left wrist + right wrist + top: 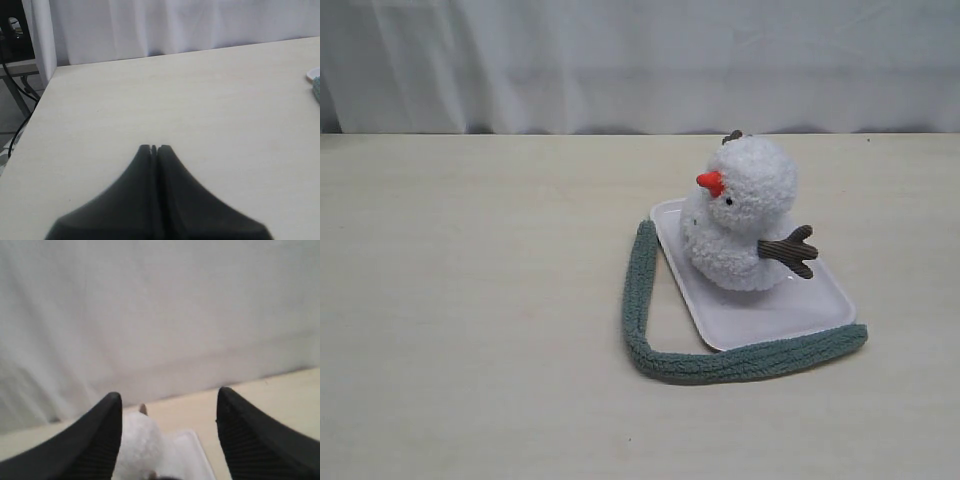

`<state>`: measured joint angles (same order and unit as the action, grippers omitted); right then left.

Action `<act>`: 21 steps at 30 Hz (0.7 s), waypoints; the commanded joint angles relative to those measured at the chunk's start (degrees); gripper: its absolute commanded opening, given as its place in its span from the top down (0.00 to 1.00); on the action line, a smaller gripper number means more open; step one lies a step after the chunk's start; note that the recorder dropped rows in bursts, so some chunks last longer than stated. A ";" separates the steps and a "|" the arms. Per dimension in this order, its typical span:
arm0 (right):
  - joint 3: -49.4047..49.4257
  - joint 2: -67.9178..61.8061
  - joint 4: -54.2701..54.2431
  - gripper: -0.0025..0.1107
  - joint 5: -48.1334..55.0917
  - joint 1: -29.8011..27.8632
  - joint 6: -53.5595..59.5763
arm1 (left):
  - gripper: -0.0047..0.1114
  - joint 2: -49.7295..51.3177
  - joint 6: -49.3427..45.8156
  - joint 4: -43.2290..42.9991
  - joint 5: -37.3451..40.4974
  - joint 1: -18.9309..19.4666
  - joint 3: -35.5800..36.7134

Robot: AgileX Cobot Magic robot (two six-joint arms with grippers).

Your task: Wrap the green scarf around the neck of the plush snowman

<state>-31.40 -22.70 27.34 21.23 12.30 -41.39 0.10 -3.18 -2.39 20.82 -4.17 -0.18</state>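
Left gripper [154, 148] closed, right gripper [169, 402] spread wide

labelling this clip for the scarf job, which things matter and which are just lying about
For the job:
green scarf, on the table, bent along two edges of the tray
plush snowman, sitting on the tray

Just there:
white tray
table
curtain

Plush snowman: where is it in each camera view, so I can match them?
Exterior view: the plush snowman sits right of centre on the white tray.
Left wrist view: not in it; only table beyond the shut left gripper.
Right wrist view: its white head shows between fingers of the open right gripper.
Shared landmark: the white tray, under it in exterior and right wrist views.
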 commanded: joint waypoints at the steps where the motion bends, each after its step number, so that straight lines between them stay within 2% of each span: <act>1: -10.90 -11.59 0.78 0.49 20.64 5.37 11.16 | 0.96 -0.10 0.05 0.04 -0.53 0.07 0.18; 5: -18.22 -21.84 -3.42 0.49 31.19 7.20 20.00 | 0.96 -0.10 0.05 0.04 -0.53 0.07 0.18; 9: -20.61 -29.98 -17.23 0.49 32.97 7.34 32.58 | 0.96 -0.10 0.05 0.04 -0.53 0.07 0.18; 15: -19.43 -43.15 -34.62 0.49 30.67 9.24 47.76 | 0.96 -0.10 0.05 0.04 -0.53 0.07 0.18; 21: -17.57 -55.61 -38.67 0.49 19.80 19.37 52.17 | 0.96 -0.10 0.05 0.04 -0.53 0.07 0.18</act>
<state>-49.35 -73.70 -9.79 47.15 27.52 8.75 0.10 -3.18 -2.39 20.82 -4.17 -0.18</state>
